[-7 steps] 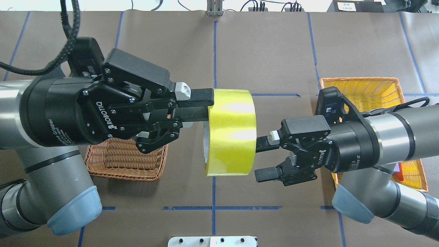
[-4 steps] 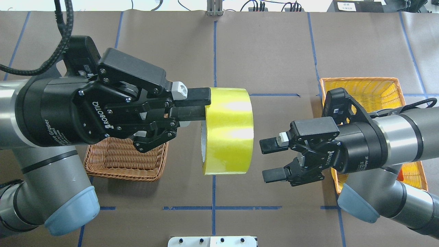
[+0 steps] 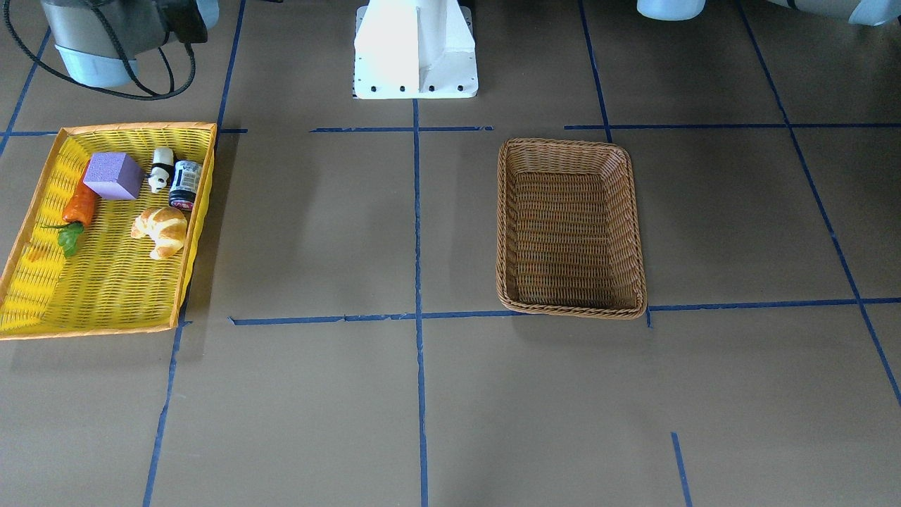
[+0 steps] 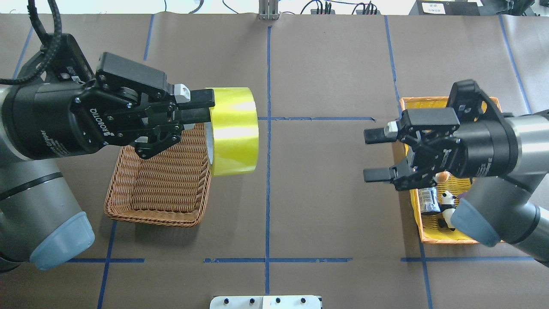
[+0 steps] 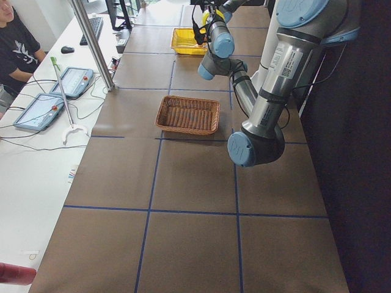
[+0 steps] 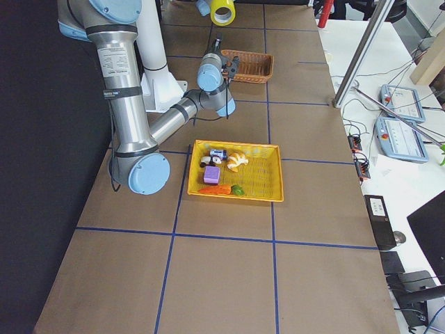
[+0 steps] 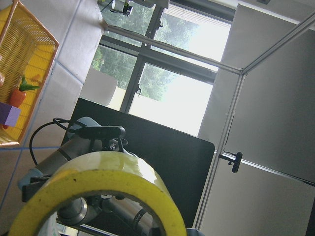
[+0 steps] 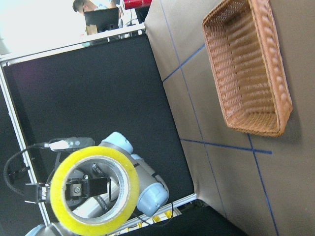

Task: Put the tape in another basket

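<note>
The basket (image 4: 158, 189), brown wicker with nothing in it, now has the left gripper (image 4: 210, 107) swung back above its far corner, clamped on the roll's wall with one finger inside the core. The right gripper (image 4: 365, 156), jaws spread and holding nothing, has drawn well away from the basket toward the yellow tray (image 4: 433, 103). The tape (image 4: 233, 131) hangs on edge in the air just past the basket's inner rim, so the handover looks finished; lowering and release remain.
</note>
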Motion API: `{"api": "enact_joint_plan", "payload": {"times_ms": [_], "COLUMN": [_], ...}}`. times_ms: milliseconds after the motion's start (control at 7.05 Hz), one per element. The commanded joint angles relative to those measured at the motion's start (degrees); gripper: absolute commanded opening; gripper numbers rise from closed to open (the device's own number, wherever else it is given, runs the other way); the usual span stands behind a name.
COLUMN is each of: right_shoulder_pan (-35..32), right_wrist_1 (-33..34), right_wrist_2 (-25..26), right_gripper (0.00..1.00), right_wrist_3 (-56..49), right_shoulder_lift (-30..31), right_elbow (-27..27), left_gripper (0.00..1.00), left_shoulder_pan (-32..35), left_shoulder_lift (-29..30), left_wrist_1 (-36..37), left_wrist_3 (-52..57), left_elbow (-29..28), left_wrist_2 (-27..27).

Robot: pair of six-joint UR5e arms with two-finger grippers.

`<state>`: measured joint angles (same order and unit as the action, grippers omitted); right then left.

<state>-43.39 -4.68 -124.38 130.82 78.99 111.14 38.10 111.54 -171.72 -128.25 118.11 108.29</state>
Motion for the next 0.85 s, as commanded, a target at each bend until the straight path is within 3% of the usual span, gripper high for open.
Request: {"api": "enact_joint_plan", "payload": {"times_ms": [0,284,709], "right_shoulder_pan": [-7.37,-11.35,-13.65], "right_wrist_1": [4.37,12.72,16.1], "right_wrist_2": [-5.84,-8.6,-8.08], "right_gripper": [1.0,1.0,1.0], "right_wrist_3": [-7.63,-19.51,-25.96], "right_shoulder_lift": [0.2,1.5,2.66], "right_elbow": [-5.56,-7.69,-10.85], "left_gripper": [0.0,0.0,0.0], "left_shoulder_pan": [0.83,4.34,5.84], "left_shoulder_lift": [-3.95,-3.44,-3.35], "left_wrist_1": [2.85,19.14,41.98], "left_wrist_3": [8.32,16.33,30.29], "left_elbow": [-3.66,-3.95,-3.33], "left_wrist_2": [0.25,6.73,6.59]}}
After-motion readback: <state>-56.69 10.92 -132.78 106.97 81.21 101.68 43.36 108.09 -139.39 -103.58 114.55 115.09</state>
